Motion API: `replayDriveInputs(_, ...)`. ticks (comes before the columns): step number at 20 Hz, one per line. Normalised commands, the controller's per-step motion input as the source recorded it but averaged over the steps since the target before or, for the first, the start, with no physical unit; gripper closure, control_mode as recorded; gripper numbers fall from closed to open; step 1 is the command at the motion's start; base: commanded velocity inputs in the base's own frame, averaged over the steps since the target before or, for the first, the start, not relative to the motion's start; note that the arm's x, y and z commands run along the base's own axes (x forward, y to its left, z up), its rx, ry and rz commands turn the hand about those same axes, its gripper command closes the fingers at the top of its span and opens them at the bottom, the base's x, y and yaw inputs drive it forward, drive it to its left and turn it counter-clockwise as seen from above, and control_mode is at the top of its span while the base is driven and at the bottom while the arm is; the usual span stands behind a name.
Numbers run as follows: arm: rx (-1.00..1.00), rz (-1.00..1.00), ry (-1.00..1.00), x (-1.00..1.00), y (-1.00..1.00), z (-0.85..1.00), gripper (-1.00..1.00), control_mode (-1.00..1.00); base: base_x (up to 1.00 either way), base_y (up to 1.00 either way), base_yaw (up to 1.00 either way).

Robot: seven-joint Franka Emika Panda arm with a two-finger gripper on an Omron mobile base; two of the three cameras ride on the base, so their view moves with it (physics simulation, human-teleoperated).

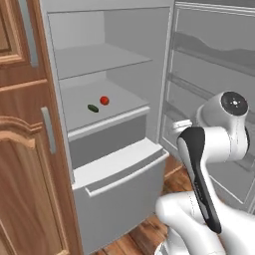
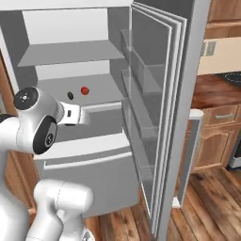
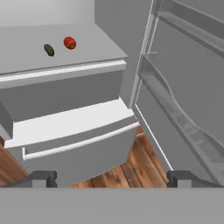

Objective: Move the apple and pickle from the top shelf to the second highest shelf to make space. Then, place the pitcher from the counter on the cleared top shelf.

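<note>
Hovering in front of the open fridge, the end effector (image 3: 111, 178) is released, jaws spread wide with nothing between them, well apart from every shelf. It points at the drawer (image 3: 74, 131), so in the hand view the food lies up at 11 o'clock.

The apple (image 1: 104, 100) and pickle (image 1: 93, 108) lie on the lower shelf (image 1: 127, 102) of the two slabs seen from the left base. The pickle is just beside the apple at its 8 o'clock, not touching it. Both sit mid-shelf, back from the white front edge, which keeps them from rolling off.

The upper shelf (image 1: 99, 60) is bare. If that slab is the top one, the pair is already where the task wants it and the room for the pitcher is made. I cannot be sure that no higher slab is cut off above.

The door (image 2: 155, 117) is swung wide at 3 o'clock of the shelves, leaving the opening free. The bench (image 2: 219, 89) lies beyond the door, so fetching the pitcher would probably mean turning away from the fridge.
</note>
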Motion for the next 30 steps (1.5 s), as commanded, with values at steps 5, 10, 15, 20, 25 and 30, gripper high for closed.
replayDriveInputs(5,0.0,0.0,0.0,0.0,0.0,0.0,-1.0,1.0,-0.64,0.0,-0.41)
replayDriveInputs(10,0.0,0.0,0.0,0.0,0.0,0.0,-1.0,1.0,-0.44,0.0,-0.49)
replayDriveInputs(15,0.0,0.0,0.0,0.0,0.0,0.0,-1.0,1.0,-0.38,0.0,-0.56)
replayDriveInputs(20,0.0,0.0,0.0,0.0,0.0,0.0,-1.0,1.0,-0.26,-0.09,-0.63)
replayDriveInputs(25,0.0,0.0,0.0,0.0,0.0,0.0,-1.0,1.0,-0.05,-0.43,-0.57)
replayDriveInputs(30,0.0,0.0,0.0,0.0,0.0,0.0,-1.0,1.0,0.0,-0.67,-0.49)
